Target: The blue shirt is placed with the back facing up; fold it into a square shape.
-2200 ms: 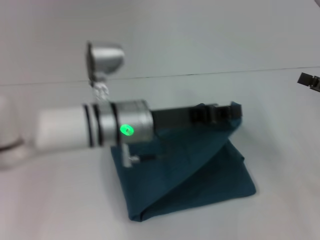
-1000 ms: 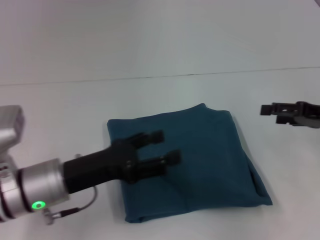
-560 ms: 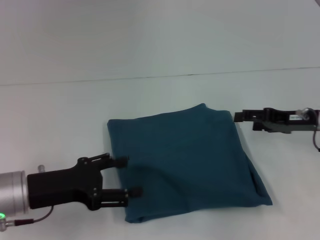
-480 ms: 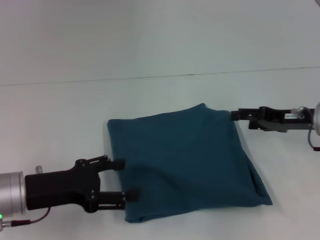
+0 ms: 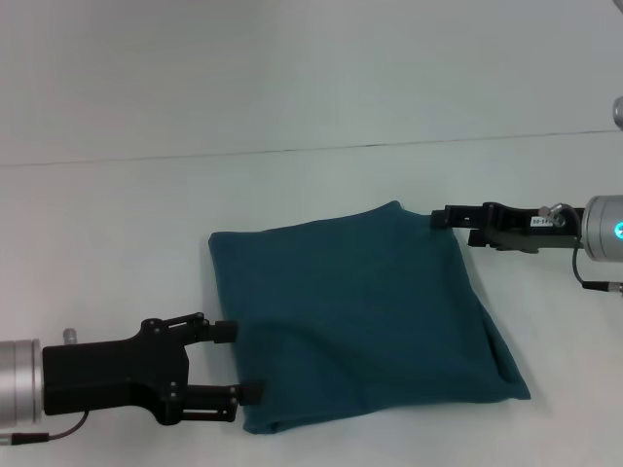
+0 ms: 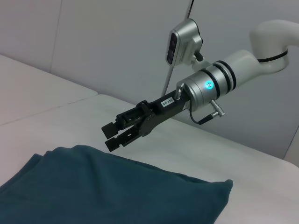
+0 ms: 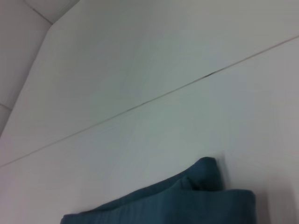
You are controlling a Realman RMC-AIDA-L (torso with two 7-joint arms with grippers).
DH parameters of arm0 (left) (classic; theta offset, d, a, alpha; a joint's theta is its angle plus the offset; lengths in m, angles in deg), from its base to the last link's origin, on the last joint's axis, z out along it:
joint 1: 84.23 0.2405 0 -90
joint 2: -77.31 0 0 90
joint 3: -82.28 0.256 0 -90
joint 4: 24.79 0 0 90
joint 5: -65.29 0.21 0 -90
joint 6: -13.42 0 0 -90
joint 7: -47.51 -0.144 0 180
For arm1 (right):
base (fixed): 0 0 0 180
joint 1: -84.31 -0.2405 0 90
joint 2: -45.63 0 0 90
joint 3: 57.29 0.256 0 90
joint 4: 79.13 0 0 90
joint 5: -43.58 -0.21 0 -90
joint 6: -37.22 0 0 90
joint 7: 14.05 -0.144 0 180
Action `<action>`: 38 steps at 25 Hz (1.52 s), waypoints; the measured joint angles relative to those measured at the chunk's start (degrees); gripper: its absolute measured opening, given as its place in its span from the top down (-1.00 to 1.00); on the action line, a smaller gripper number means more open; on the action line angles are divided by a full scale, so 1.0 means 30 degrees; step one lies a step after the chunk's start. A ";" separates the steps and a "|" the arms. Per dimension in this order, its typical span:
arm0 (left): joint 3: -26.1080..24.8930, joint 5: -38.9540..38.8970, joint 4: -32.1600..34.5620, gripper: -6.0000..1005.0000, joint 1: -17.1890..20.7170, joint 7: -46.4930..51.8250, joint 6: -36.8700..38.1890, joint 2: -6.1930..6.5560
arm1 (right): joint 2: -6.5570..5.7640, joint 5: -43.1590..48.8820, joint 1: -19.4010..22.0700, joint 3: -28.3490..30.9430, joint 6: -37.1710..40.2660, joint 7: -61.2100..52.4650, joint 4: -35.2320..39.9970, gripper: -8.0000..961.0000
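The blue shirt (image 5: pixel 360 311) lies folded into a rough square on the white table, also seen in the left wrist view (image 6: pixel 107 191) and the right wrist view (image 7: pixel 187 203). My left gripper (image 5: pixel 238 361) is open at the shirt's near left edge, its fingertips hovering well above the cloth. No fabric lies between them. My right gripper (image 5: pixel 456 226) points at the shirt's far right corner. In the left wrist view the right gripper (image 6: pixel 111 136) hovers open just above that edge, holding nothing.
The white table (image 5: pixel 117 243) surrounds the shirt on all sides. A thin seam (image 5: pixel 292 151) runs across it behind the shirt. A small fold of cloth sticks out at the shirt's right edge (image 5: pixel 501 360).
My left gripper has drawn back off the shirt's top to its near left edge. My right gripper has moved in from the right to the far right corner.
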 joint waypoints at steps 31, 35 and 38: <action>-0.0013 0.0054 -0.0131 -0.80 0.0074 -0.0096 -0.0249 0.0000 | 0.0999 -0.1044 -0.0391 -0.0199 -0.2718 0.1730 -0.0241 0.54; -0.0032 0.0053 -0.0128 -0.80 0.0065 -0.0095 -0.0426 0.0000 | 0.1131 -0.1108 -0.0701 -0.0110 -0.3102 0.2318 -0.0208 0.78; -0.0044 0.0053 -0.0128 -0.80 0.0051 -0.0094 -0.0475 0.0000 | 0.1188 -0.1625 -0.0880 -0.0147 -0.3148 0.2850 0.0053 0.99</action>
